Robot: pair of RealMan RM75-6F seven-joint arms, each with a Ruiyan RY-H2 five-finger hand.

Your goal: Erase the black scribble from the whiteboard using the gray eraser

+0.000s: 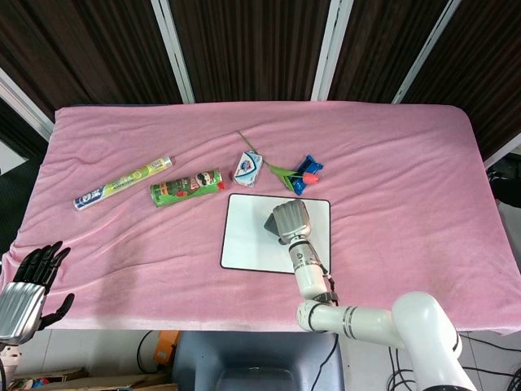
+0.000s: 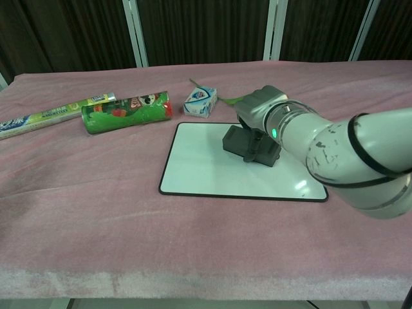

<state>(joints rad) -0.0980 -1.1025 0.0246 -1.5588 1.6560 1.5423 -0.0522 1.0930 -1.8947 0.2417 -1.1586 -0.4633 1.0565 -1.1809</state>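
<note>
Gray eraser [image 2: 250, 145] pressed flat on the whiteboard [image 2: 206, 168] near its far edge, gripped by the right hand [image 2: 261, 111], green can [image 2: 125, 112] and small box [image 2: 200, 102] beyond on the pink surface [image 2: 96, 212], left hand [image 1: 31, 281] open, fingers spread, off the near-left corner

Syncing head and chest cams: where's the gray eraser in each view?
Head view: gray eraser sits at the upper middle of the whiteboard, poking out left from under the right hand.
Chest view: eraser lies on the board's upper right part, below the right hand.
Shared landmark: the green can, up and left of the board.
</note>
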